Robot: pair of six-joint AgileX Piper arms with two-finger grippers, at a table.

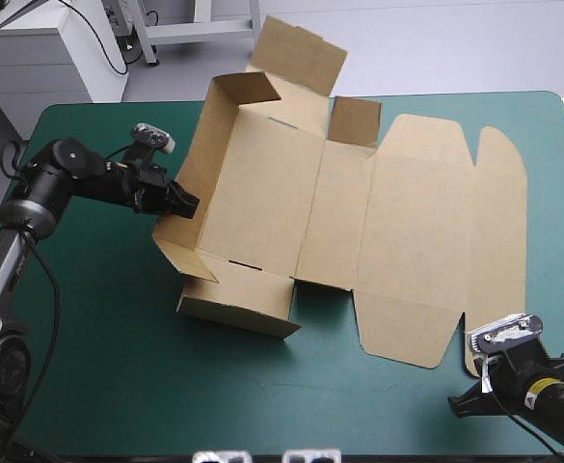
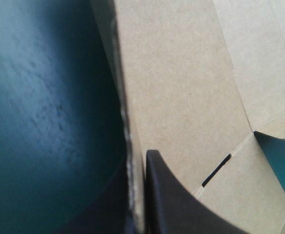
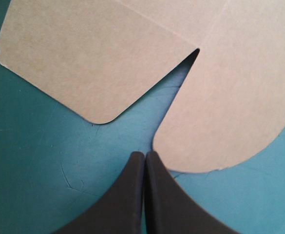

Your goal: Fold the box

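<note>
- In the high view the box [image 1: 339,212] is lying partly formed in the middle of the teal-green cover [image 1: 118,357]. Its left wall [image 1: 200,164] and near wall [image 1: 238,313] are standing up, and the lid [image 1: 436,231] is lying flat on the right gripper's side.
- The left gripper [image 1: 183,204] is meeting the left wall there, but that view is not showing how the jaws are set.
- The left wrist view is showing the grip. The left gripper [image 2: 137,161] is all but pressed together, pinching the wall's edge between the jaws. One finger [image 2: 181,204] is lying inside the box [image 2: 181,73], the other in shadow on the cover [image 2: 45,97] side.
- A short dark slot [image 2: 216,170] is lying just beside the inner finger.
- From above, the right gripper [image 1: 484,368] is sitting low by the lid's near corner.
- The right wrist view is showing the right gripper [image 3: 144,155] pressed together on nothing. Its tips are over bare cover [image 3: 45,165], just beside a rounded flap [image 3: 230,112]. A second flap [image 3: 84,58] is lying ahead, with a narrow notch between the two.
</note>
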